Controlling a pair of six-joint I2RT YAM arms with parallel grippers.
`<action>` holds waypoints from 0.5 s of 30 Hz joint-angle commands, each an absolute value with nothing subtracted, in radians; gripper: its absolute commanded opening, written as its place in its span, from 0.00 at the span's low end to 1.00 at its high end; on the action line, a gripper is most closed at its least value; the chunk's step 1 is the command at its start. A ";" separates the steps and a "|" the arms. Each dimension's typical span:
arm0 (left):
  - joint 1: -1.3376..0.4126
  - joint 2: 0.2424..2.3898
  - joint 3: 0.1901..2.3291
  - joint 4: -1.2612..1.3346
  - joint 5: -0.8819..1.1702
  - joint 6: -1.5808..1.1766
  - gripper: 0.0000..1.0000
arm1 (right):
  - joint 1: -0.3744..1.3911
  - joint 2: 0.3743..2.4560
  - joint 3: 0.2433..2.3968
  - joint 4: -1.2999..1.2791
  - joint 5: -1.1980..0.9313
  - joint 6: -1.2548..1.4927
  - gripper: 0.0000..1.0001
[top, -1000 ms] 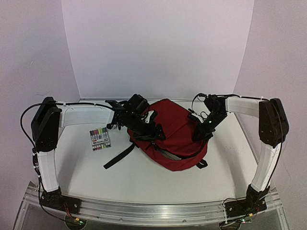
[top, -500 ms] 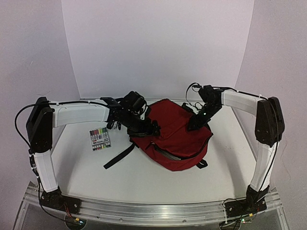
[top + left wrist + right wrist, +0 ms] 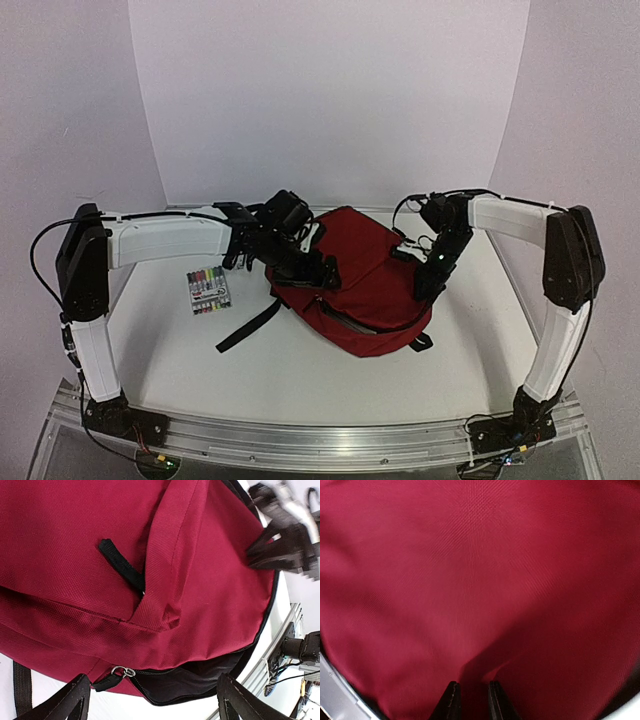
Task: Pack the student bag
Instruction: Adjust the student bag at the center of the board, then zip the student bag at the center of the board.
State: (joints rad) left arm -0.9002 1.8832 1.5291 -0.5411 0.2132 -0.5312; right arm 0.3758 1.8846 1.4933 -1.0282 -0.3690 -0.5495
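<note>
Right arm [image 3: 510,215] first: it has lifted off the student bag [image 3: 360,280] and come down again on the bag's right flank, while the left arm [image 3: 165,240] has only edged along the bag's left shoulder. The bag itself has hardly shifted; it lies flat on the worktop [image 3: 300,370] between the two arms, front panel up.

At the bag's right side, the right hand [image 3: 472,700] has its fingers drawn almost together with a crease of red cloth running up into the gap, so it looks to be pinching the fabric. Over the bag's lower edge, the left hand [image 3: 155,700] is spread wide and grasps nothing. The zipped mouth [image 3: 190,680] gapes a little below it.

Left of the bag, well apart, the marker set [image 3: 208,290] lies untouched. At the left end of the mouth sits the zip pull [image 3: 123,671].

My judgement: the fresh pinch is meant to steady the bag so the mouth can be widened, and packing has not begun.
</note>
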 commanded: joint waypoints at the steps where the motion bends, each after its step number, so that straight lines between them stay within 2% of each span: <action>1: -0.898 1.828 1.509 -0.552 0.195 -0.522 0.87 | 0.422 1.940 1.472 -0.945 -0.327 -0.493 0.20; 4: -0.908 1.811 1.474 -0.569 0.188 -0.495 0.85 | 0.433 1.960 1.493 -0.941 -0.344 -0.463 0.24; 8: -0.915 1.763 1.390 -0.556 0.163 -0.492 0.80 | 0.438 1.926 1.537 -0.969 -0.407 -0.462 0.37; 15: -0.916 1.717 1.285 -0.466 0.141 -0.426 0.75 | 0.437 1.907 1.743 -1.102 -0.594 -0.510 0.51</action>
